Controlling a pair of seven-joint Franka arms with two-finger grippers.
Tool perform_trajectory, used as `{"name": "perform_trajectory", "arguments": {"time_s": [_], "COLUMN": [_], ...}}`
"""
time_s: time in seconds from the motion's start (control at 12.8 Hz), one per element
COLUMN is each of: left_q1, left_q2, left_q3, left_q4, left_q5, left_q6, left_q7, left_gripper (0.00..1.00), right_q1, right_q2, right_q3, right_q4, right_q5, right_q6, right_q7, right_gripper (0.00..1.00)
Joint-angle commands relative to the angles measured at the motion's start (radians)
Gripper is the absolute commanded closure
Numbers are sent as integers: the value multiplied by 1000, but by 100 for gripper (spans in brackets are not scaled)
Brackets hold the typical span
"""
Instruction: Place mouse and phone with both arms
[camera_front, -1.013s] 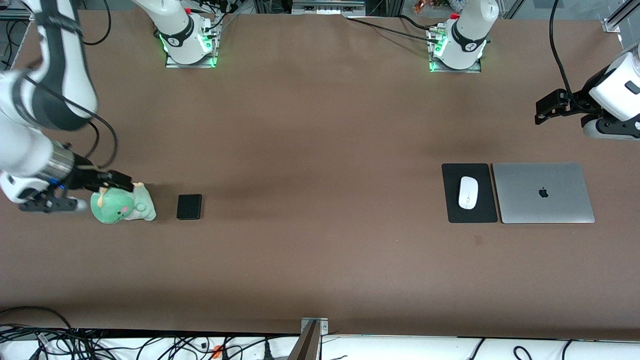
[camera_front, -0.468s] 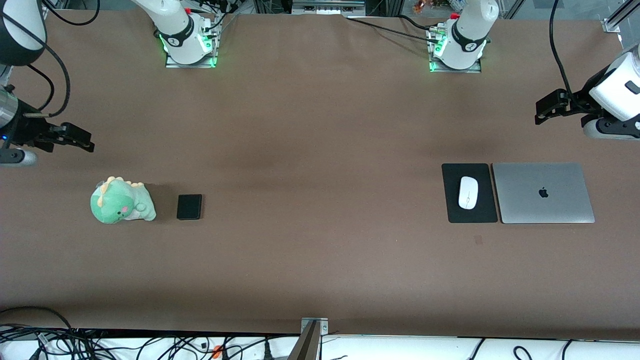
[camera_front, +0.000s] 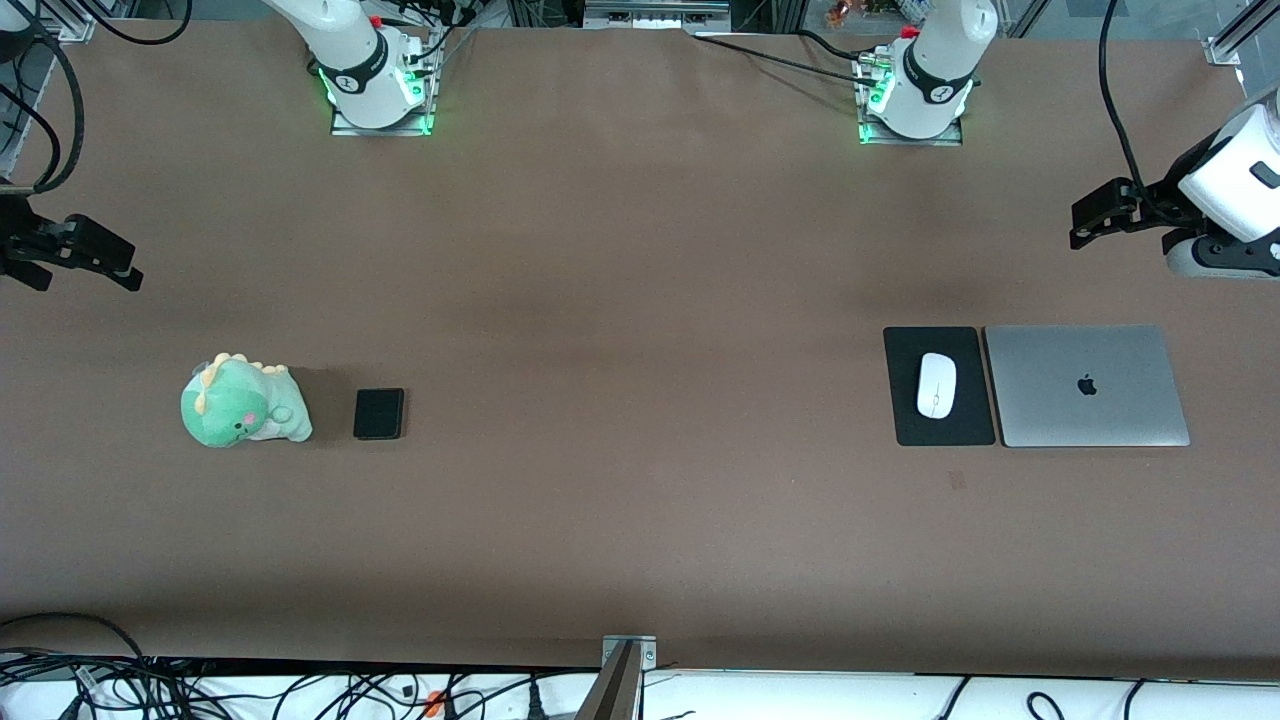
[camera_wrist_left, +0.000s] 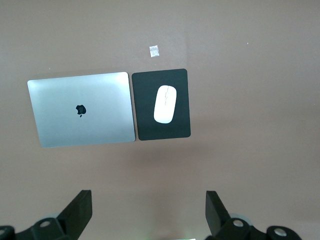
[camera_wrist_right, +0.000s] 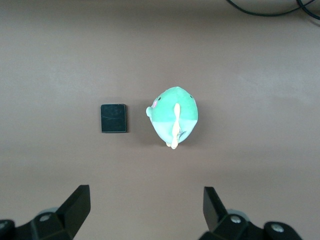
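The white mouse (camera_front: 937, 385) lies on a black mouse pad (camera_front: 905, 405) beside a silver laptop (camera_front: 1087, 385), toward the left arm's end of the table. It also shows in the left wrist view (camera_wrist_left: 165, 104). The black phone (camera_front: 379, 413) lies flat beside a green plush dinosaur (camera_front: 245, 402), toward the right arm's end; it also shows in the right wrist view (camera_wrist_right: 114, 118). My right gripper (camera_front: 133, 272) is open and empty, up over bare table at that end. My left gripper (camera_front: 1078, 225) is open and empty, up over the table's other end.
In the left wrist view the laptop (camera_wrist_left: 82, 109) and the pad (camera_wrist_left: 182, 82) lie side by side, with a small pale mark (camera_wrist_left: 154, 51) on the table near the pad. The plush (camera_wrist_right: 174, 116) lies close to the phone. The brown table (camera_front: 640, 300) is wide.
My right gripper was down at the plush dinosaur, then let go, rose and drew back toward its end of the table. The plush, phone, mouse and left arm have not moved.
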Motion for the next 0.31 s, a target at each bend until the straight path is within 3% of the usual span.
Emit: {"name": "perform_trajectory", "arguments": {"time_s": [0.0, 0.23], "left_q1": [-2, -2], "left_q2": [2, 2], "left_q3": [6, 6], "left_q4": [16, 16], "left_q5": [-23, -23], "left_q6": [-9, -9], "left_q7": [-4, -4], "left_gripper": [0, 0], "right_q1": [-6, -6], "right_q2": [2, 1], "right_q3": [8, 6], "right_q4": [18, 18], "right_q5": [-4, -1], "right_q6": [-21, -22], "right_q7": [-1, -4], "right_gripper": [0, 0]}}
